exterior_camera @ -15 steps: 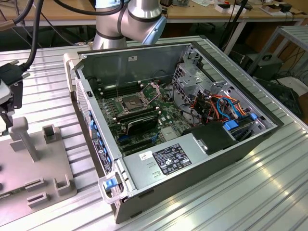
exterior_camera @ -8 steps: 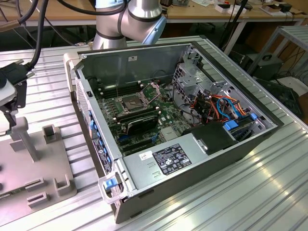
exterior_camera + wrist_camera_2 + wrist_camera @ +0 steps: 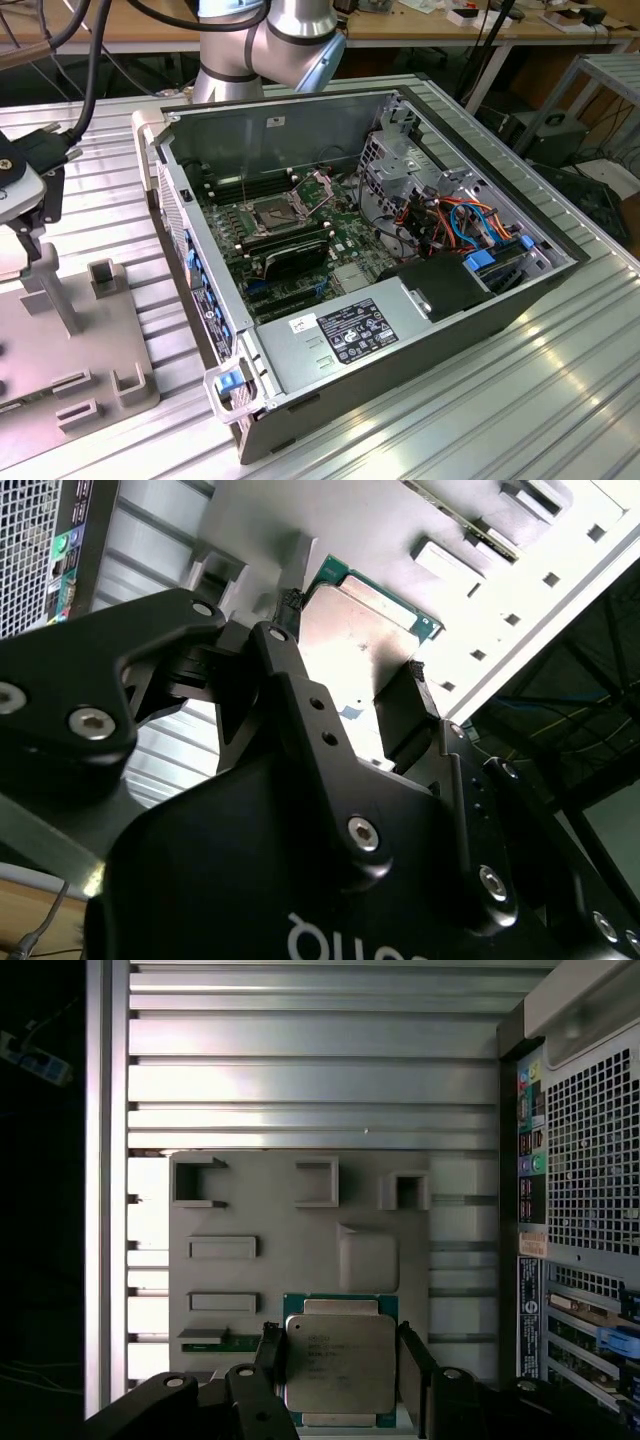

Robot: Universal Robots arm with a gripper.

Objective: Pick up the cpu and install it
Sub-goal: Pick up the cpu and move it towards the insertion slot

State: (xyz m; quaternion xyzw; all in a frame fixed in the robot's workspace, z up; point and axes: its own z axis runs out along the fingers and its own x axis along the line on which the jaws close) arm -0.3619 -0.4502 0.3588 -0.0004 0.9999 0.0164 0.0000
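Between the clamping jaws, the cpu [image 3: 340, 1365]

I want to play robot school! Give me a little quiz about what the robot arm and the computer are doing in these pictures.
1. True or false: the cpu sits between the gripper's jaws.
2. Pick one: the plate behind the cpu is A) red, B) grey, C) blue.
3. Fill in: in the exterior view, the computer case has its side panel ____ (on/off).
Key: 1 true; 2 B; 3 off.
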